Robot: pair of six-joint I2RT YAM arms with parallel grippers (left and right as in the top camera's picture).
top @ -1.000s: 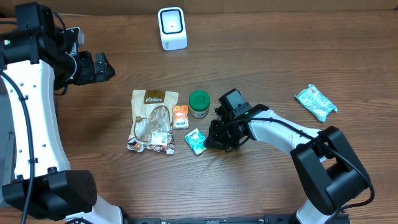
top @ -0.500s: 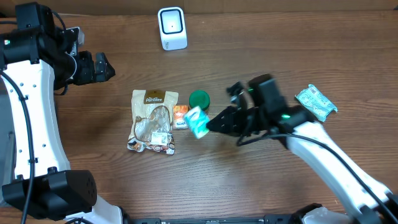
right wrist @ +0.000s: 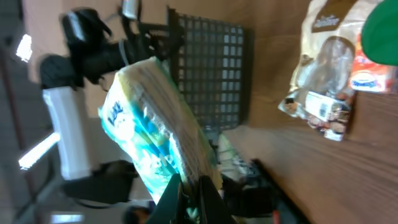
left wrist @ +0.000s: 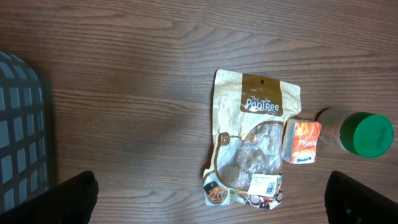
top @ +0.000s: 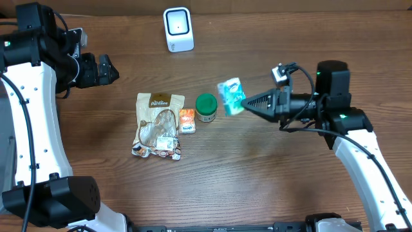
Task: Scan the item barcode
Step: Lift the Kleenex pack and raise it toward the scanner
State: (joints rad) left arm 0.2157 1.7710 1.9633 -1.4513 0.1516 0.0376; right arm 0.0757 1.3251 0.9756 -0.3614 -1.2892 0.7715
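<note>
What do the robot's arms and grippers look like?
Both arms have white, rounded links joined by black joint housings: left arm, right arm. Thin black cables run along each. The left gripper and right gripper are black; the right's fingers taper to a point.

Left tool (top: 113, 69) spread wide, right tool (top: 247, 103) pinched.
</note>
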